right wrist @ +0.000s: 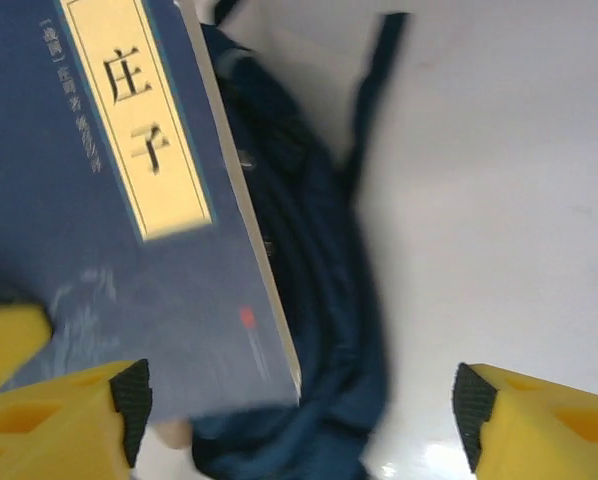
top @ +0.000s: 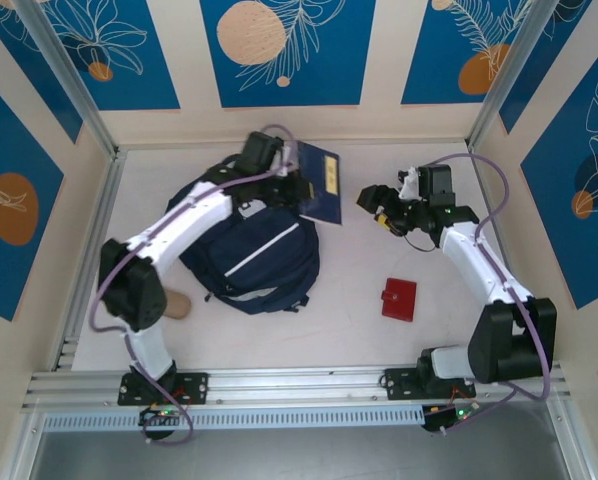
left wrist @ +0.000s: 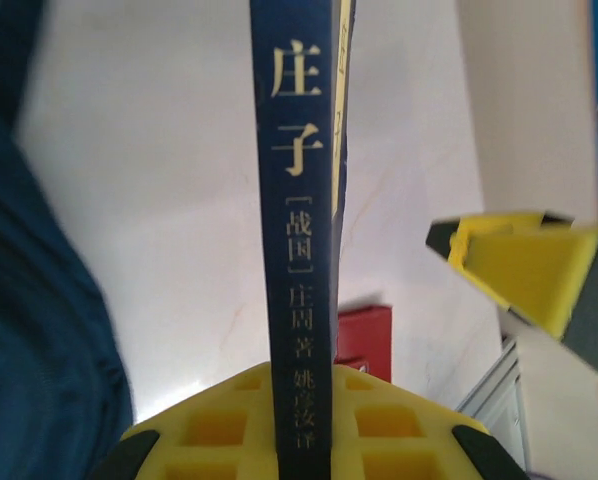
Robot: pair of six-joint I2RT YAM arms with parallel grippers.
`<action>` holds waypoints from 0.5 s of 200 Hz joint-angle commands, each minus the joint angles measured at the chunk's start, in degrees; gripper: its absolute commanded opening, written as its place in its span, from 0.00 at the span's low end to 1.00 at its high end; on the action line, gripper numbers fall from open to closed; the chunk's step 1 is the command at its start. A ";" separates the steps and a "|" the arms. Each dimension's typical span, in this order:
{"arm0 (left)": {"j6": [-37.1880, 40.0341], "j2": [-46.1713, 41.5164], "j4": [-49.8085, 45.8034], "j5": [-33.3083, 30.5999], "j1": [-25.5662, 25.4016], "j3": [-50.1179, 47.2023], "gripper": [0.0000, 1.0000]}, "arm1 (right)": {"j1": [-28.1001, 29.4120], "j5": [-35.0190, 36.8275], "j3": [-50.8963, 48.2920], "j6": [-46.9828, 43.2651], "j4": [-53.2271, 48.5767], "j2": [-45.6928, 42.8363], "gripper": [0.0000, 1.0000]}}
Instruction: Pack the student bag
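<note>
The student bag, dark navy with a white stripe, lies on the table left of centre; it also appears as dark fabric in the left wrist view and the right wrist view. My left gripper is shut on a navy book with a gold label, held off the table just past the bag's far right corner. In the left wrist view the book's spine stands pinched between the yellow jaws. My right gripper hangs open right of the book, its fingers wide apart around nothing.
A red wallet lies on the table right of the bag, also in the left wrist view. A tan object sits by the left arm's elbow. Metal rails and patterned walls close in the table on all sides.
</note>
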 commanded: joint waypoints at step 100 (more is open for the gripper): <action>-29.42 -25.13 35.21 -10.36 8.43 -30.64 0.00 | 21.80 -4.20 3.35 50.50 47.56 14.39 0.88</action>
